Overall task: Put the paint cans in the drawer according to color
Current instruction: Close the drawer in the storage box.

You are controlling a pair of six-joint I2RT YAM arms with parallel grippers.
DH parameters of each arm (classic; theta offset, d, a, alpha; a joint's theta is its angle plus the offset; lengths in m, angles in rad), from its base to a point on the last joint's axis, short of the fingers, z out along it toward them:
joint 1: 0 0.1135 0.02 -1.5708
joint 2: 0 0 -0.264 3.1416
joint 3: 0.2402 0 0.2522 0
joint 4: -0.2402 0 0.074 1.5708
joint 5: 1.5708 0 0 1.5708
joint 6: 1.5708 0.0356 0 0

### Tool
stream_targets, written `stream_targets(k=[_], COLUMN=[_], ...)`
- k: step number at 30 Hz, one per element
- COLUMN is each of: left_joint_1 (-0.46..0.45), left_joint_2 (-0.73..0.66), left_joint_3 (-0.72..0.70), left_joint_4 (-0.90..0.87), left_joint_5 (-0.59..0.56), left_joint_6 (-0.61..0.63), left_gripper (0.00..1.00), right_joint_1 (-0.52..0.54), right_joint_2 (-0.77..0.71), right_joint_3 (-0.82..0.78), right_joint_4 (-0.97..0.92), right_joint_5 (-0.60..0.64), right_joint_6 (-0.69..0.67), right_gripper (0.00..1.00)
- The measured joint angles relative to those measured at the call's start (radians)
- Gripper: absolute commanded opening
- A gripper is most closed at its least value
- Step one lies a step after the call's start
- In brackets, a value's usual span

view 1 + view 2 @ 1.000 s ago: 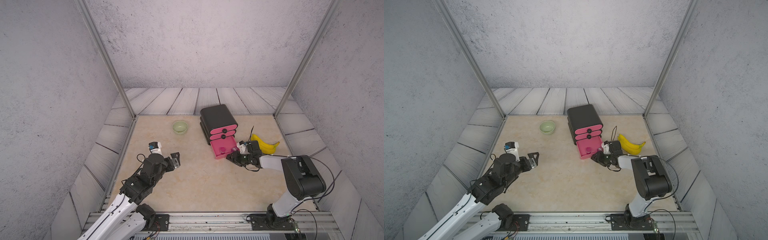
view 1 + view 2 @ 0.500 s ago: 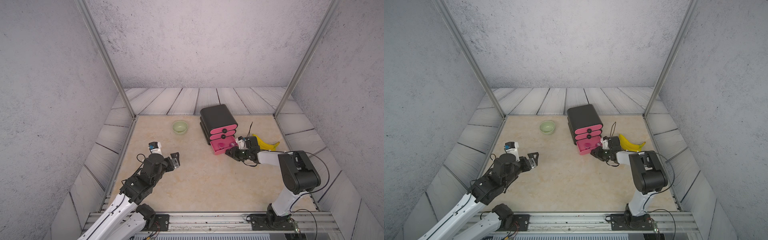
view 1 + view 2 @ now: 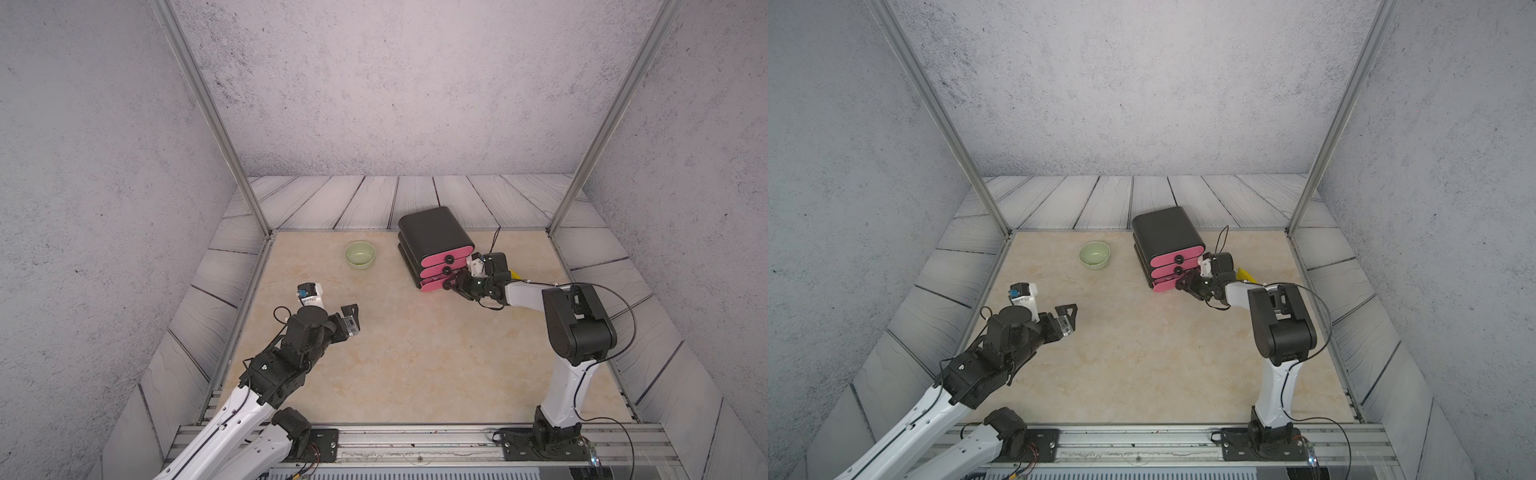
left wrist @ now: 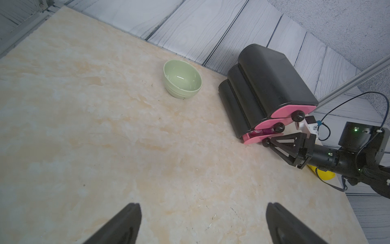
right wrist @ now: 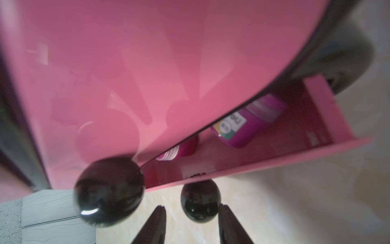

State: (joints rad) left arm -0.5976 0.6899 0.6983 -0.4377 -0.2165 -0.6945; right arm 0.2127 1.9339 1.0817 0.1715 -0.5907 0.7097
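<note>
1. Right wrist view gives me the right gripper [image 5: 192,209]. Its two dark fingers stand apart on either side of the round black knob [image 5: 200,202] of the bottom drawer [image 5: 274,157], with a gap on one side, so I read it as unclamped.
2. That view looks into the bottom drawer, which is pulled slightly out. Two magenta paint cans [image 5: 242,126] sit inside, the second can [image 5: 179,150] half hidden by the front above.
3. Left gripper [image 4: 203,208] hangs spread wide and empty over the beige marbled tabletop [image 4: 84,126], well apart from the chest [image 3: 434,232].
4. In both top views I count one glossy black rounded chest with three pink fronts and three knobs. There is also one pale green bowl [image 3: 360,255] and a scrap of something yellow [image 4: 322,174] behind the right arm.
</note>
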Motion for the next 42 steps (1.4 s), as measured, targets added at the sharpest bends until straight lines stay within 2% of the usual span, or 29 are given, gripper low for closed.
stream_targets(k=[4, 9, 11, 13, 15, 18, 31, 42], left_joint_1=[0.000, 0.000, 0.000, 0.000, 0.000, 0.000, 0.000, 0.000], left_joint_2=[-0.001, -0.009, -0.008, 0.003, 0.019, 0.047, 0.030, 0.032], left_joint_3=[0.000, 0.000, 0.000, 0.000, 0.000, 0.000, 0.000, 0.000], left_joint_4=[-0.010, -0.014, -0.009, 0.001, 0.012, 0.018, 0.018, 0.019], left_joint_5=[-0.004, -0.020, -0.024, -0.024, -0.023, -0.022, -0.030, -0.034], left_joint_6=[0.007, 0.015, 0.018, 0.020, 0.023, 0.026, 0.054, 0.067], left_gripper=[0.99, 0.99, 0.99, 0.99, 0.99, 0.99, 0.99, 0.99], right_joint_1=[-0.005, -0.025, -0.033, -0.036, -0.038, -0.038, -0.031, -0.015], right_joint_2=[-0.015, -0.135, -0.158, -0.153, -0.142, -0.094, 0.113, 0.172], right_joint_3=[-0.055, -0.293, -0.344, -0.346, -0.319, -0.250, -0.074, 0.029], right_joint_4=[0.067, 0.178, 0.214, 0.232, 0.233, 0.244, 0.266, 0.312], right_joint_5=[0.011, 0.051, 0.069, 0.080, 0.092, 0.109, 0.114, 0.100], right_joint_6=[0.023, 0.077, 0.108, 0.142, 0.172, 0.222, 0.370, 0.452], right_gripper=[0.46, 0.42, 0.37, 0.19, 0.08, 0.02, 0.03, 0.09])
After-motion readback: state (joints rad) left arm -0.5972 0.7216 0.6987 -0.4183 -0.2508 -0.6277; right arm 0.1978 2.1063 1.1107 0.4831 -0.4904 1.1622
